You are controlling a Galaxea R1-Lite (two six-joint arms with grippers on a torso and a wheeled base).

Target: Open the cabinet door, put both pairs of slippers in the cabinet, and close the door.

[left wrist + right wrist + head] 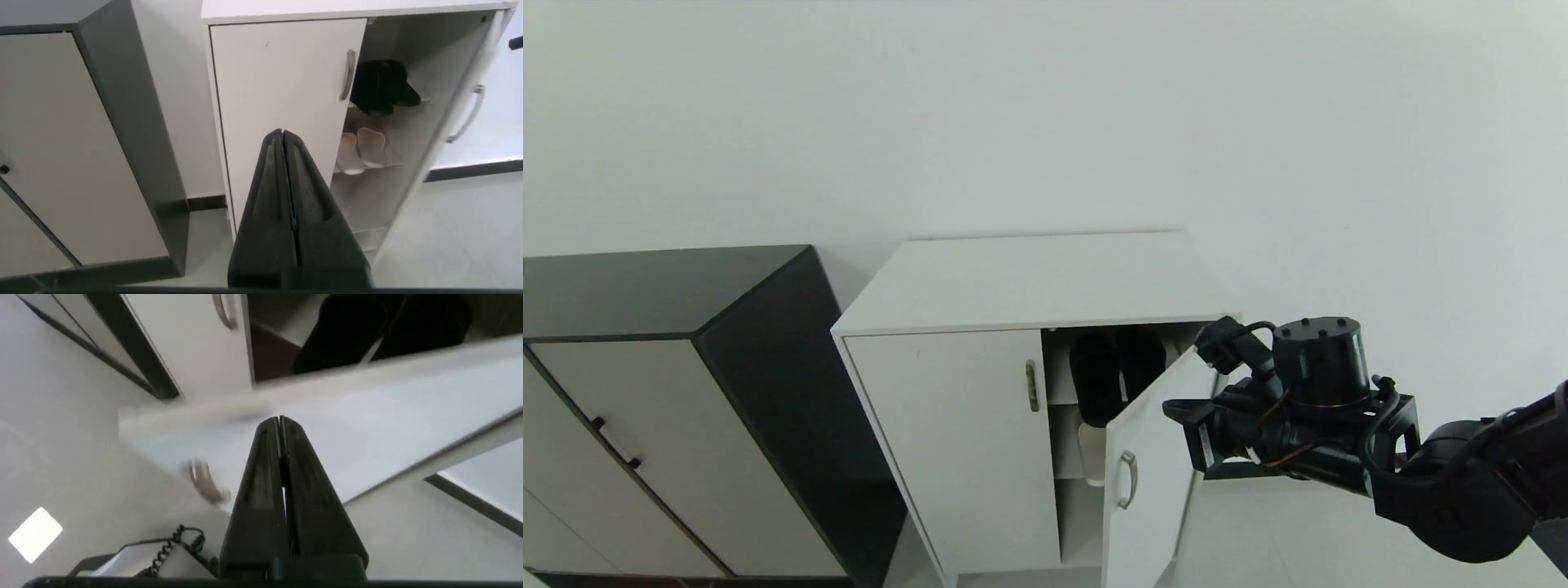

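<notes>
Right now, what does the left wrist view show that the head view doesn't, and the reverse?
Left wrist view's own: the left end effector, fingers shut, short of the cabinet front; both white slippers side by side on the middle shelf. Head view's own: the right end effector at the outer face of the half-open right door, contact unclear; the whole top panel of the white cabinet. Shared: the black slippers on the upper shelf, the shut left door, the dark cabinet beside it.

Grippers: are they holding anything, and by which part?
Nothing. The left gripper and the right gripper are both shut empty; the right is by the open cabinet door.
</notes>
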